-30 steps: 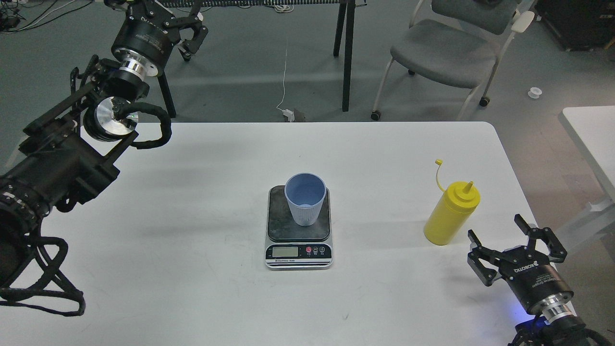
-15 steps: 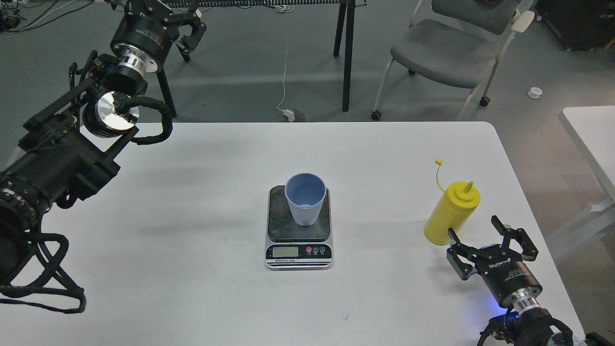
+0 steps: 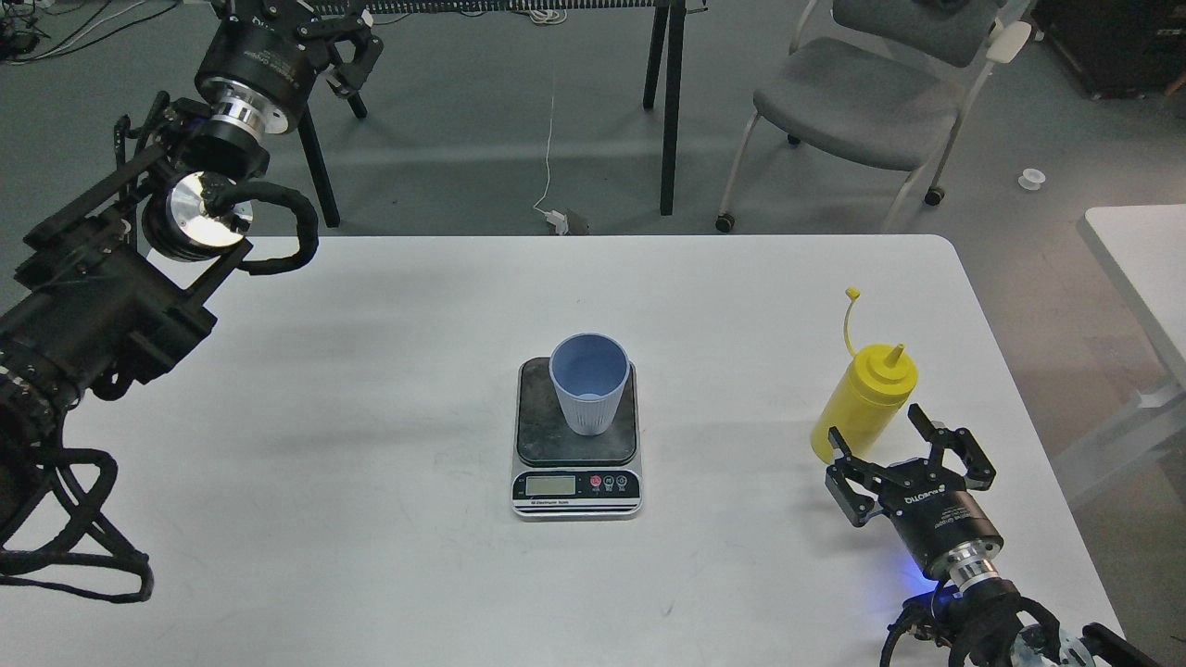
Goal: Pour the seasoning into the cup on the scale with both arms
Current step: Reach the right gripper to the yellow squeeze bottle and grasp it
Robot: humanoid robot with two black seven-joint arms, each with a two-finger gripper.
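Observation:
The yellow seasoning bottle (image 3: 866,403) stands near the table's right edge, its tethered cap (image 3: 851,295) sticking up. My right gripper (image 3: 874,422) is open, with its fingers on either side of the bottle's lower body; whether they touch it I cannot tell. The light blue cup (image 3: 589,384) stands upright on the dark platform of the scale (image 3: 576,484) at the table's middle. My left gripper (image 3: 357,74) is raised high beyond the table's far left corner, far from the cup, with its fingers apart and empty.
The white table (image 3: 741,296) has a rounded far right corner close behind the bottle. A grey chair (image 3: 862,88) and black table legs (image 3: 669,102) stand on the floor beyond. A second white table (image 3: 1140,269) is at the right.
My right gripper moved forward and left until its fingers flank the bottle. The bottle shifted slightly left and its cap tether swung up. My left arm rose and moved a little left.

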